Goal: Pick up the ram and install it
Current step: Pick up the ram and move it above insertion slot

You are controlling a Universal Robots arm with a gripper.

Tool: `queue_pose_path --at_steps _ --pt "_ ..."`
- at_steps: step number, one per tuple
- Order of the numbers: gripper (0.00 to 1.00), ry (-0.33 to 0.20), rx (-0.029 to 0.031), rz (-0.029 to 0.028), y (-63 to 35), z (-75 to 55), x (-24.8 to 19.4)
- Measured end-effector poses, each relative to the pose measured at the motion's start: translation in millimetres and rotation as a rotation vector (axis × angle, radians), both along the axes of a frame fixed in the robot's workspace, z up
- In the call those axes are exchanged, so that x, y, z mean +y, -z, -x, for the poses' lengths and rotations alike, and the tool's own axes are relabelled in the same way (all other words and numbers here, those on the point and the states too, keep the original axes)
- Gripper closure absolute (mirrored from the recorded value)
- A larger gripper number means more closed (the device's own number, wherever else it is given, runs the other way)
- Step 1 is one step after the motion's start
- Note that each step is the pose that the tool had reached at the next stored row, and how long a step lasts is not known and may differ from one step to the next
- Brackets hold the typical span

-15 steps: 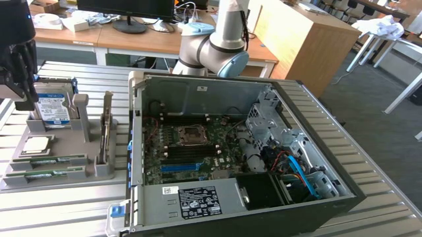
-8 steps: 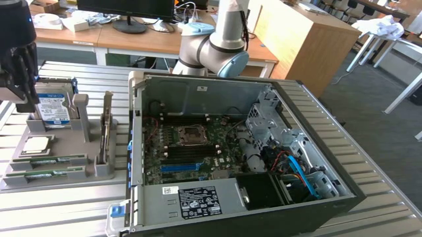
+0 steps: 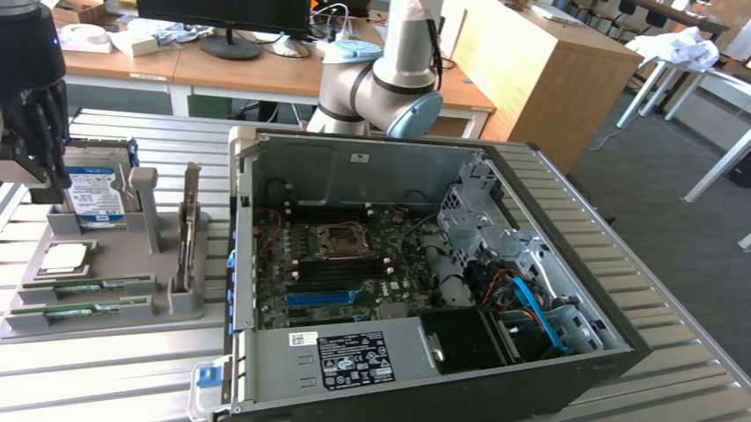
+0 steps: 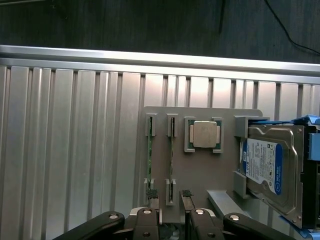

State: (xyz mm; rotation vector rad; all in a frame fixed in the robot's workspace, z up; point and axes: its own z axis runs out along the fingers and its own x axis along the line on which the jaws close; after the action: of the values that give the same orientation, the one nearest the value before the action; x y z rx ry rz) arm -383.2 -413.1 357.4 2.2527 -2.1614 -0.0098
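The ram sits unpicked in its slot on the grey holder, beside the processor chip. The gripper hovers above the holder's edge with its fingers spread and empty, so both picking and installing remain.

Upper left of the exterior view, a wooden desk carries a dark monitor, and a tall wooden cabinet stands at upper right. Grey carpet runs down the right edge past white table legs. A ribbed metal table spreads across the foreground, unevenly lit.
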Motion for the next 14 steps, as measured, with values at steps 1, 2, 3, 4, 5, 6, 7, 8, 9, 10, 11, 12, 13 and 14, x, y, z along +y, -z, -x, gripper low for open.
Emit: queue_pose_path --at_steps 1,2,3,4,5,6,7,8,9,10,11,12,13,14 --pt "0.70 0.000 0.0000 0.0000 0.4 0.0 0.0" --pt "0.70 0.000 0.0000 -0.0001 0.7 0.0 0.0" --pt "0.70 0.000 0.0000 -0.0001 1.1 0.0 0.0" --pt "0.70 0.000 -0.0001 -0.0001 1.5 0.0 0.0" --pt "0.70 0.000 -0.0002 -0.0001 1.9 0.0 0.0" --pt "0.70 0.000 -0.0001 -0.0001 2.3 0.0 0.0" --pt "0.70 0.000 -0.0001 -0.0001 2.9 0.0 0.0" --pt "0.70 0.000 -0.0001 -0.0001 3.3 0.0 0.0" --pt "0.70 0.000 -0.0001 -0.0001 3.8 0.0 0.0" --pt "0.70 0.000 -0.0001 -0.0001 4.2 0.0 0.0" --pt "0.70 0.000 -0.0001 -0.0001 4.7 0.0 0.0" --pt "0.70 0.000 0.0000 -0.0001 5.1 0.0 0.0" --pt "0.70 0.000 0.0000 0.0000 5.5 0.0 0.0" --pt "0.70 0.000 0.0000 -0.0001 6.0 0.0 0.0"
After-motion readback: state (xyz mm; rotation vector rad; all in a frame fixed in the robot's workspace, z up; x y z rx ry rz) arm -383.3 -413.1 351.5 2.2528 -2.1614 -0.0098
